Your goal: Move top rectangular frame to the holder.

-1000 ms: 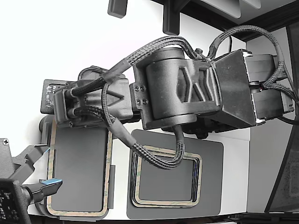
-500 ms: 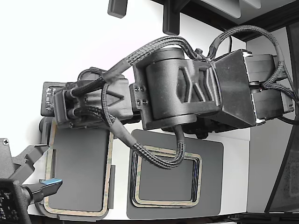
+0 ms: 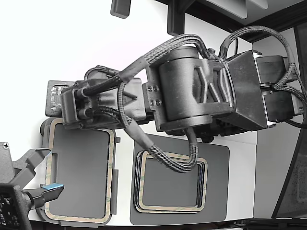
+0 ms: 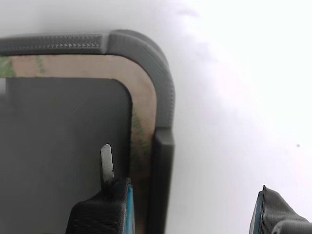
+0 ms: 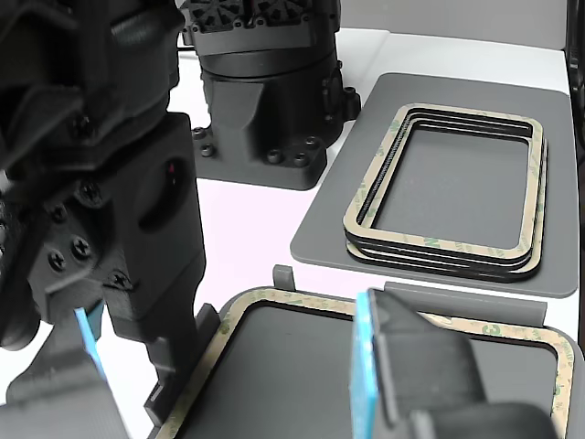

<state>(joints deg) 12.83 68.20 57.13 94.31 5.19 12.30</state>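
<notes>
A tan rectangular frame (image 3: 113,167) lies flat in the light grey holder (image 3: 44,130) at the exterior view's left. Several more frames are stacked (image 3: 170,209) on the dark grey mat (image 3: 218,182). My arm's wrist head (image 3: 72,108) hangs over the holder's far edge and hides the fingers there. In the wrist view my gripper (image 4: 187,212) is open and empty over one corner. One finger (image 4: 105,207) hangs over the frame's (image 4: 144,102) inner edge, the other outside the holder rim (image 4: 165,92).
A second arm with a blue-padded finger (image 3: 50,188) stands at the holder's near left corner in the exterior view. Its blue pads (image 5: 364,366) show close up in the other view, above the frame (image 5: 302,302). The stack (image 5: 448,251) lies beyond. White table surrounds the holder.
My arm has shifted slightly to the right in the exterior view, still hanging over the holder's far edge. The frame stays in the holder. The stack and the second arm have not moved.
</notes>
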